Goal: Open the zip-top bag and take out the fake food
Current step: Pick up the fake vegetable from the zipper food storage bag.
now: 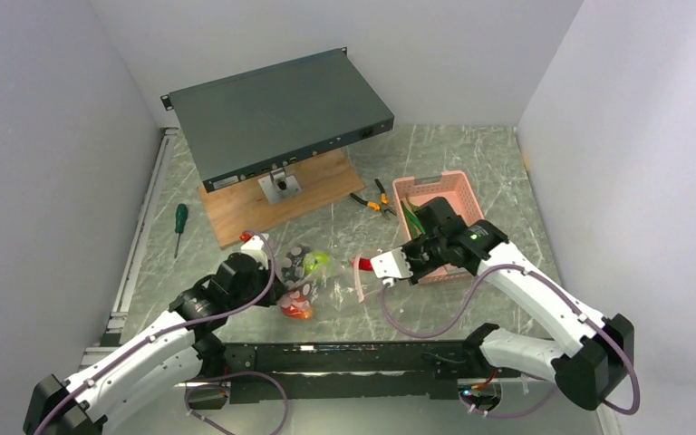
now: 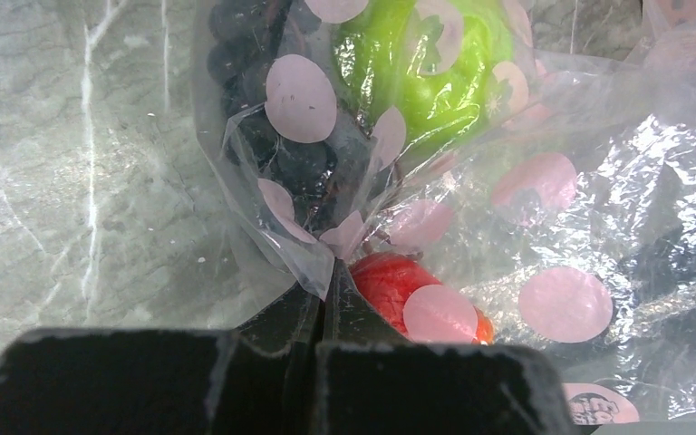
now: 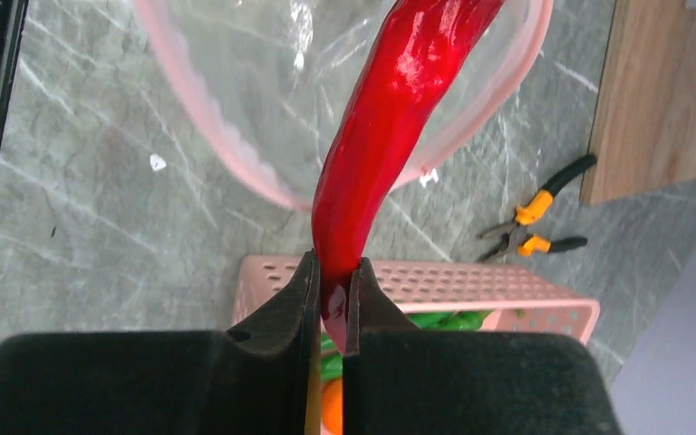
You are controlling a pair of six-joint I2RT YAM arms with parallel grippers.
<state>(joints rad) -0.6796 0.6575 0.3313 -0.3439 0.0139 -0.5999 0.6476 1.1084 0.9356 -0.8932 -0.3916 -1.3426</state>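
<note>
Bag [image 1: 313, 272] lies on the table [image 1: 471, 154] between my two arms, near the front edge, with its mouth facing the basket [image 1: 453, 178]. Mouth status: open. The pink zip rim [image 3: 236, 149] forms a wide loop in the right wrist view.

Left gripper [image 2: 324, 288]: closed, pinching a fold of bag film at the end away from the mouth, which anchors the bag.

Right gripper [image 3: 333, 304]: closed on the thin end of a red chili [image 3: 390, 136]. The chili's other end reaches back across the zip rim, and I cannot tell whether it is fully clear of the mouth.

Removed so far, by my reading: green pods [image 3: 435, 319] and an orange item [image 3: 331, 403] lie in the basket.

Left to do: apple [image 2: 417, 72], grapes [image 2: 299, 163] and one red piece [image 2: 385, 279] are inside the bag.

Estimated progress: opening done, removal roughly half done. Pliers [image 1: 372, 201] lie beside the basket and are not involved.
</note>
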